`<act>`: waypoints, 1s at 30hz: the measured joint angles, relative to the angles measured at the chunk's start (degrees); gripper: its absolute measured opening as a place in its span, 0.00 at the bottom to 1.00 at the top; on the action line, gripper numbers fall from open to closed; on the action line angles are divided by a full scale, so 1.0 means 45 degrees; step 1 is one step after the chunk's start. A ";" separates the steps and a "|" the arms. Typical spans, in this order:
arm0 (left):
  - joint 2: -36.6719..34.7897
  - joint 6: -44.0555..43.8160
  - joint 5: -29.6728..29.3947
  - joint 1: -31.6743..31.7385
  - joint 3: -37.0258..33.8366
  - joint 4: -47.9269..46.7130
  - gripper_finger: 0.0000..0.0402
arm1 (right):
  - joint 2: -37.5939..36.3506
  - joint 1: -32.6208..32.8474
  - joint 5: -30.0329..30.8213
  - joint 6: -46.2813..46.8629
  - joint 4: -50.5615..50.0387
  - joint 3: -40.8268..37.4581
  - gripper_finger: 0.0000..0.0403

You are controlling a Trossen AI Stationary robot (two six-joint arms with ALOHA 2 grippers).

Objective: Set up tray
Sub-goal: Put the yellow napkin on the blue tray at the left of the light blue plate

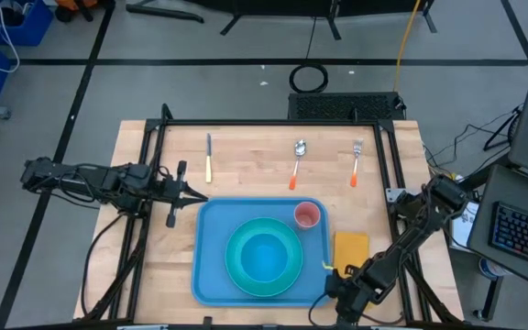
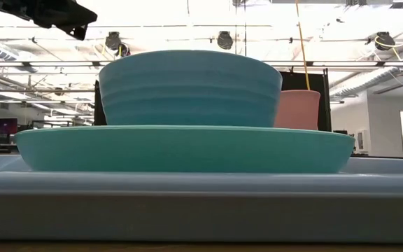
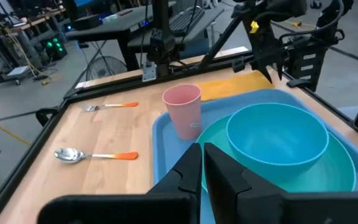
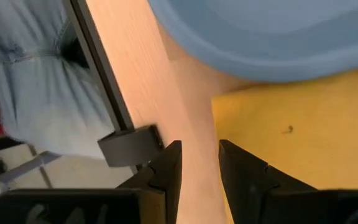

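I can read no text from here. No label, brand, number or sign is legible on anything.

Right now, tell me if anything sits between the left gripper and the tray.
Nothing visible does. The left gripper hangs just off the tray's left far corner, with only bare wood between them. The plate, bowl and pink cup sit on the tray, beyond its rim. The right gripper waits by the napkin.
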 joint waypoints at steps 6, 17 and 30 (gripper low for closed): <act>0.0000 0.0009 -0.0005 0.0000 0.0000 0.0059 0.01 | 0.0000 0.0147 0.1003 -0.0119 -0.0314 0.0010 0.24; 0.0000 -0.0015 0.0000 0.0000 0.0000 0.0046 0.06 | 0.0820 0.0156 0.0367 -0.0549 -0.0063 0.0055 0.24; 0.0000 -0.0031 0.0000 0.0010 0.0000 0.0010 0.07 | 0.1525 0.0503 0.0251 -0.1211 0.0331 0.0059 0.24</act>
